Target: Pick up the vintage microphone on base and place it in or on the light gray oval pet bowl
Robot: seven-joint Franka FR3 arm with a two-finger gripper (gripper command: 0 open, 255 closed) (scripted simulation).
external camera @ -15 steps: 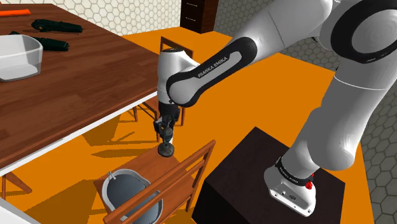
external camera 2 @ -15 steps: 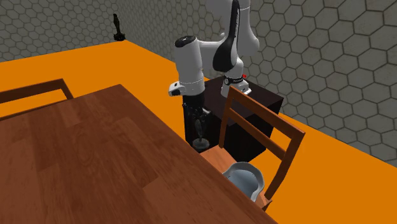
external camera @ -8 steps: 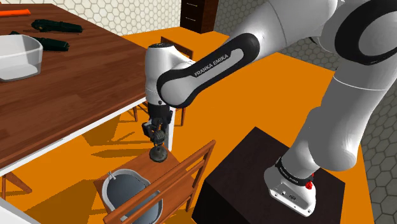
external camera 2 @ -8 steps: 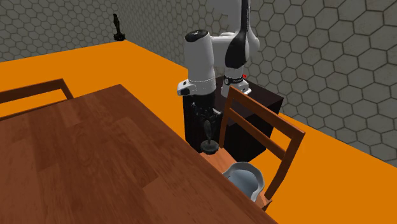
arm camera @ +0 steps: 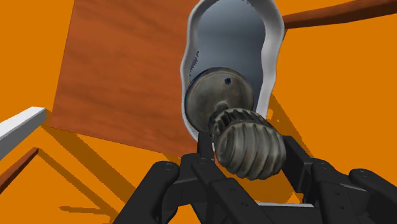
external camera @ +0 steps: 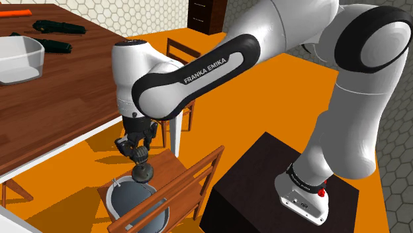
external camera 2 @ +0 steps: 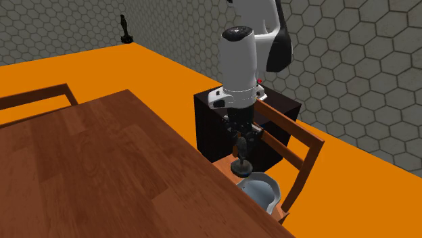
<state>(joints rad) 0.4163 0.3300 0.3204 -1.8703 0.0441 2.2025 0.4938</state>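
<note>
Clenching the black fingers (arm camera: pixel 299 162) on the ribbed microphone (arm camera: pixel 245 149), dangling its round base over one end of the light grey oval bowl (arm camera: pixel 273 57), down on the wooden chair seat (arm camera: pixel 121 70) beside the desk (external camera: pixel 73 86).

You have an orange floor (external camera 2: pixel 67 67) under grey hexagon-tiled walls (external camera 2: pixel 352 61), with the brown wooden tabletop (external camera: pixel 73 93) toward 10 o'clock in the shoulder view, a dark dresser (external camera: pixel 205 14) at 12 o'clock and a wooden chair (external camera: pixel 198 169) near 6 o'clock.
</note>
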